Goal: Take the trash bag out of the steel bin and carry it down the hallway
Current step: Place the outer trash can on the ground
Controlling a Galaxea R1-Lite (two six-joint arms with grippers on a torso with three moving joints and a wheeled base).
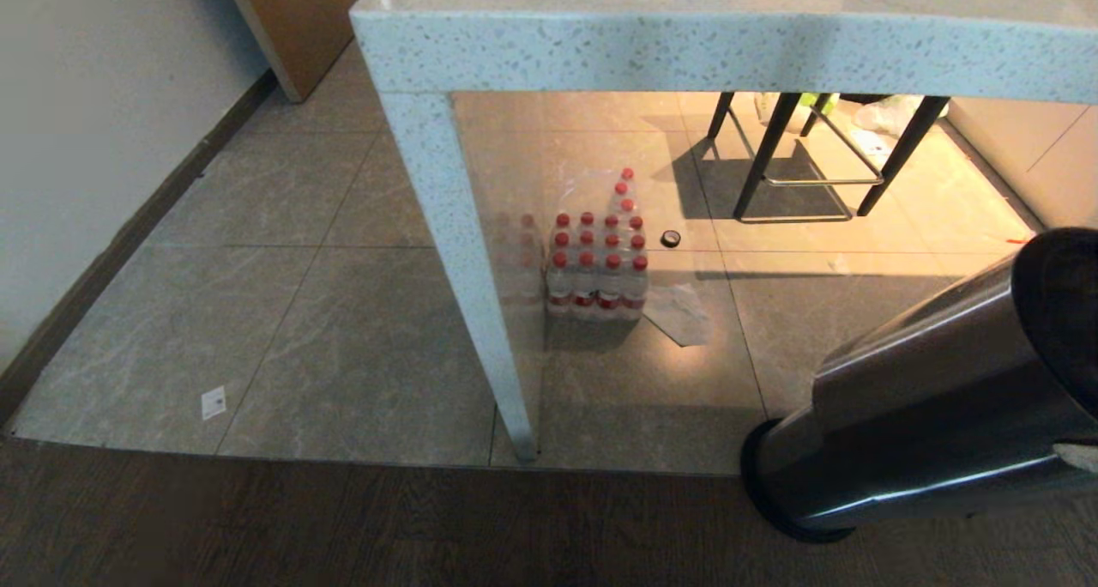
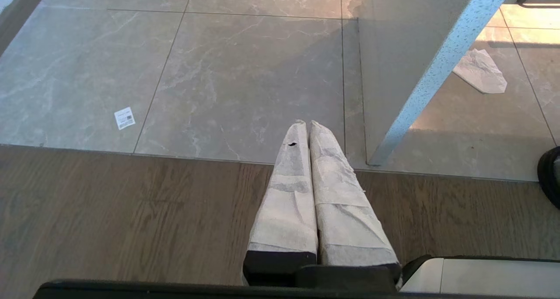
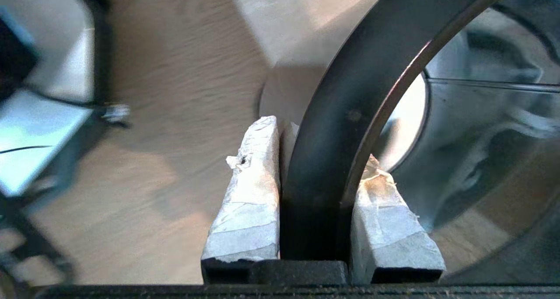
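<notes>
the jaws of the right gripper (image 3: pixel 321 176) clamp the black ring trim (image 3: pixel 345 115) of the steel bin (image 1: pixel 926 415), one taped finger outside the rim and one inside, and the bin leans steeply on the edge of its base where the wood floor (image 1: pixel 343 527) meets the grey tiles (image 1: pixel 343 329). the polished wall looks rigid and slick, and the bin seems light enough to tip from the rim; the trim is the sensible hold, since smooth metal would likely slide between the pads. the trash bag cannot be made out in any view: the shiny inside of the bin shows only reflections, so the soft, thin plastic, best lifted by its handles, is not between the jaws. the left gripper (image 2: pixel 304 126) hangs idle, jaws pressed together on nothing, above the floor beside the speckled leg (image 1: pixel 463 278) of the tabletop (image 1: pixel 686 46). a pack of red-capped bottles (image 1: pixel 596 265) stands on the tiles beneath.
</notes>
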